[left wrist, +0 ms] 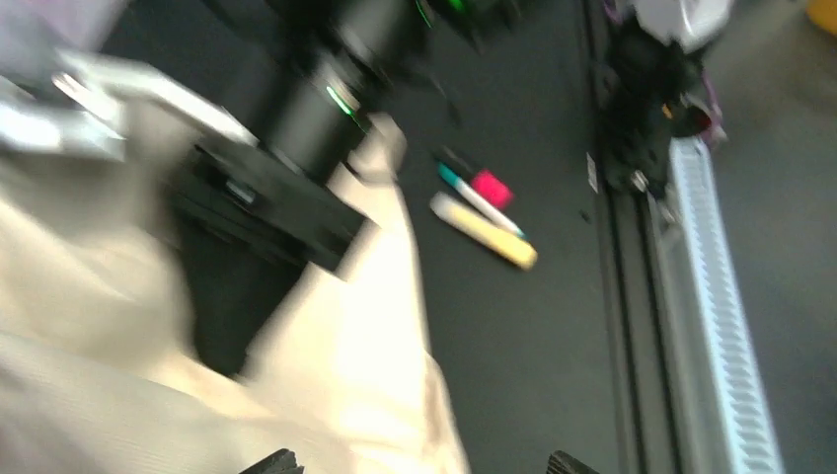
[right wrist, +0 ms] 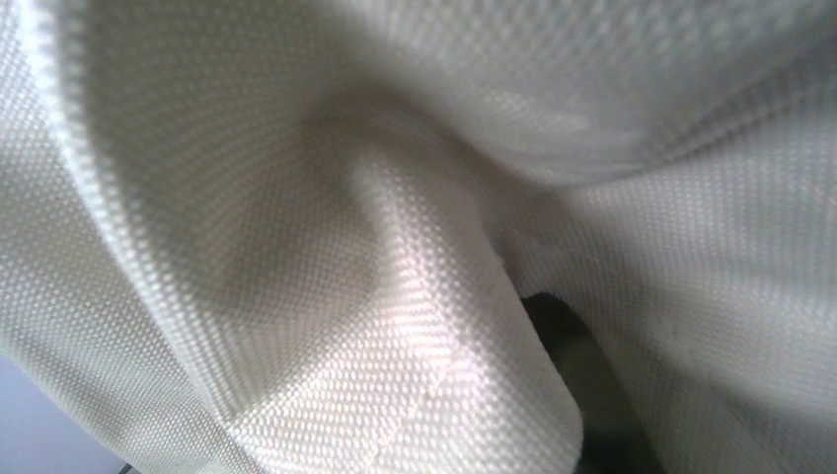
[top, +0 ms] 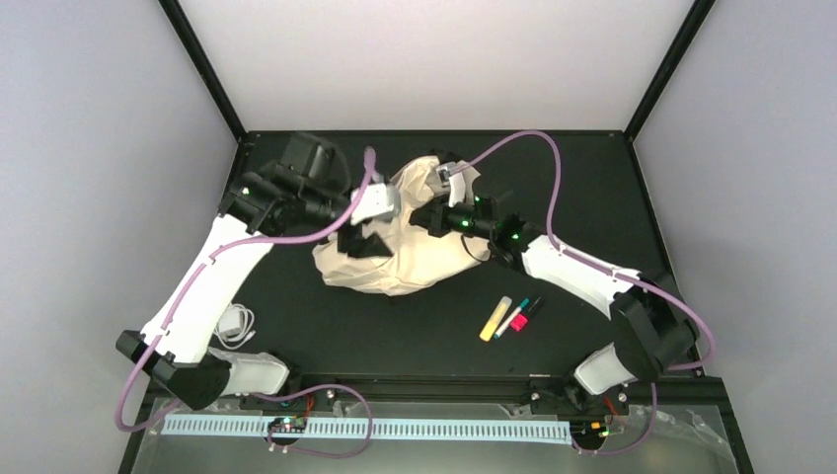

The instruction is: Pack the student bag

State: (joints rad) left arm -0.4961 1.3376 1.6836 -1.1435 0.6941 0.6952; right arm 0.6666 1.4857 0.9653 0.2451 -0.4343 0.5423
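Observation:
The student bag (top: 400,259), a crumpled cream fabric backpack, lies mid-table. My left gripper (top: 361,240) hangs over its left side. In the blurred left wrist view its two fingertips (left wrist: 273,461) stand wide apart, open, above the bag's cream edge (left wrist: 365,346) and bare table, holding nothing. My right gripper (top: 435,214) is pressed into the bag's upper part, where the cloth is bunched up. Woven cream fabric (right wrist: 395,296) fills the right wrist view and hides the fingers; a fold runs down to where they sit, so the gripper is shut on the cloth.
A yellow highlighter (top: 494,318), a pink-capped marker (top: 517,318) and a white pen (top: 533,307) with teal ends lie right of the bag, also in the left wrist view as highlighter (left wrist: 484,229). A white cable bundle (top: 235,323) sits by the left arm. A black part of my left arm (top: 308,156) is back left.

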